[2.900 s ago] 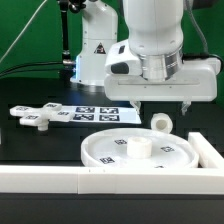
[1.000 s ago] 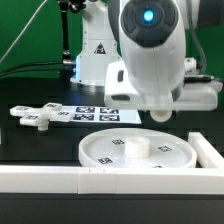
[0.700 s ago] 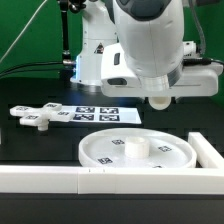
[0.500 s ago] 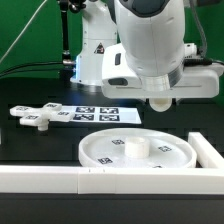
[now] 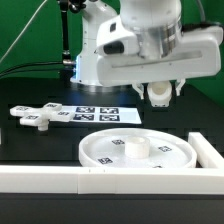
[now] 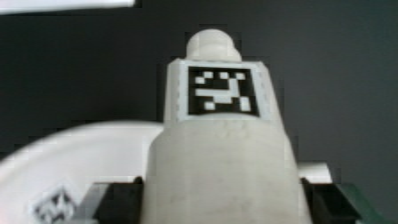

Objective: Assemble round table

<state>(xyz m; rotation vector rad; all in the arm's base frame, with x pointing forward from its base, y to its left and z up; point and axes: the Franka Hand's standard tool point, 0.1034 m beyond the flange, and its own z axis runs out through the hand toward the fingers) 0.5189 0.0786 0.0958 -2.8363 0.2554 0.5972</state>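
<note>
The large round rimmed disc (image 5: 137, 151) lies flat on the black table near the front, with a raised hub at its middle. My gripper (image 5: 158, 93) hangs above and behind it, shut on the short cylindrical post (image 5: 158, 95), lifted clear of the table. In the wrist view the post (image 6: 221, 130) fills the middle, its square tag facing the camera, held between the dark fingers (image 6: 118, 200), with part of the disc (image 6: 71, 160) below it. The flat cross-shaped piece (image 5: 33, 117) lies at the exterior view's left.
The marker board (image 5: 97, 115) lies behind the disc. A long white border wall (image 5: 60, 180) runs along the table's front, with another stretch at the exterior view's right (image 5: 210, 150). The arm's base (image 5: 95, 55) stands at the back.
The gripper came down on the post lying behind the disc, shut on it and lifted it. The wrist has since turned, with the post now hanging below it.
</note>
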